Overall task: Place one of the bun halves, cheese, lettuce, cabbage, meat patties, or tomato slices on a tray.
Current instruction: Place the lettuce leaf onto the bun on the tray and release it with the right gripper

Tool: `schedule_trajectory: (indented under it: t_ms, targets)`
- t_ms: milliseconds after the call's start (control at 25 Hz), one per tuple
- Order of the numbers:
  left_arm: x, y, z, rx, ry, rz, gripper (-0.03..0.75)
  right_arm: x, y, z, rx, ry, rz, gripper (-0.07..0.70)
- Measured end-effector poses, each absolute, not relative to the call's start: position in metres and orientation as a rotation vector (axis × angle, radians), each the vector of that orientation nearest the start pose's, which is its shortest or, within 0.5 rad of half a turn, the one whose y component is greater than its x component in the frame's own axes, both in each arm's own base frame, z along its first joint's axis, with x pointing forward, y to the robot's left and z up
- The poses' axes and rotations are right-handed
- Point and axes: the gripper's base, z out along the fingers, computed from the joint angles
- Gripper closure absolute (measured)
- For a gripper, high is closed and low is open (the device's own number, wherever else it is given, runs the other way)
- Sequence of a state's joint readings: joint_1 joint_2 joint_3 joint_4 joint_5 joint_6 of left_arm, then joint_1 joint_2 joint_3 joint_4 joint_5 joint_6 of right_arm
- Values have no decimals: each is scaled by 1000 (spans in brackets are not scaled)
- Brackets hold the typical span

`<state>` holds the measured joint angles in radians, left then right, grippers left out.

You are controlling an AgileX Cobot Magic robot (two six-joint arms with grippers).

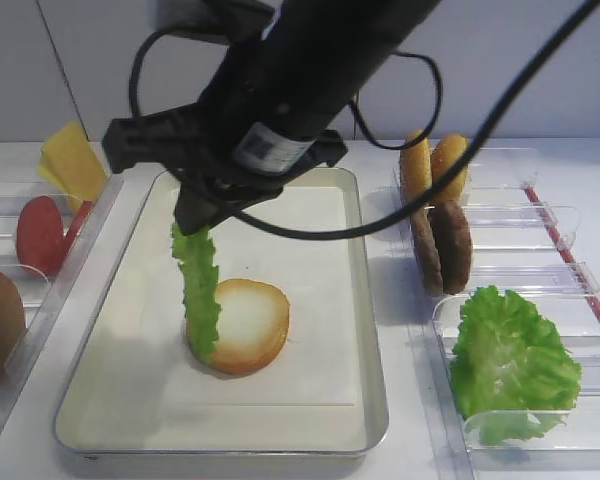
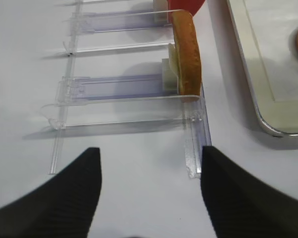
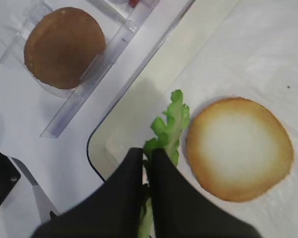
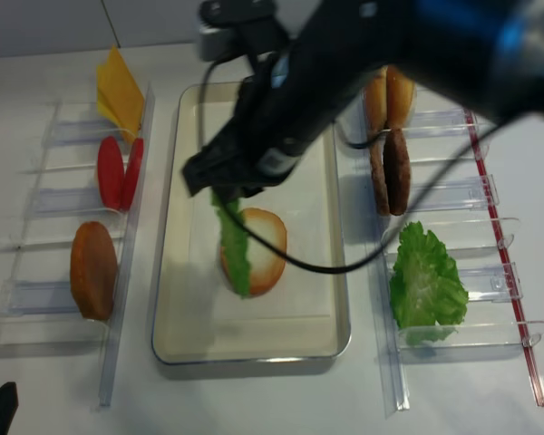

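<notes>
Black right pincer point(image 3: 148, 163) clamped on frilly green lettuce leaf point(image 1: 200, 290), dangling beside pale-faced bun half point(image 1: 245, 325) on cream rectangular tray point(image 1: 370, 380); next: lower, release.

The right arm reaches in from the upper right and stretches across the middle, angled downward, with a black cable looping beside it. Its right hand point(image 1: 195, 222) points down, its two dark fingers point(image 3: 126, 193) pressed close together and pinching a thin green leaf between them, so that the leaf hangs edge-on below. The left hand point(image 2: 149, 191) sits low over the tabletop with its two dark fingers spread wide apart and nothing between them.
</notes>
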<state>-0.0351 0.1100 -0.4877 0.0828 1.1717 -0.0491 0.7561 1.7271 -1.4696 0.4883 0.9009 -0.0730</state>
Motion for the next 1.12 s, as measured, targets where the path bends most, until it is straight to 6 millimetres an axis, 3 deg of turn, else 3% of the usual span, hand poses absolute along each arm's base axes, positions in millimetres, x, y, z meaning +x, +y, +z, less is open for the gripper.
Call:
schedule_trajectory:
  t_ms: [200,400,800,1120]
  targets:
    - [7,7,266,-19,2274,59,291,264,314,286,-864,2591,837,565]
    - [7,7,266,-19,2274,59,291,276,326,265,-867,2626,810,565]
    - [7,7,266,-19,2274,59,291,288,311,249,-868,2680,454,566]
    - [7,7,266,-19,2274,59,291,289,305,241,-878,2728,335,566]
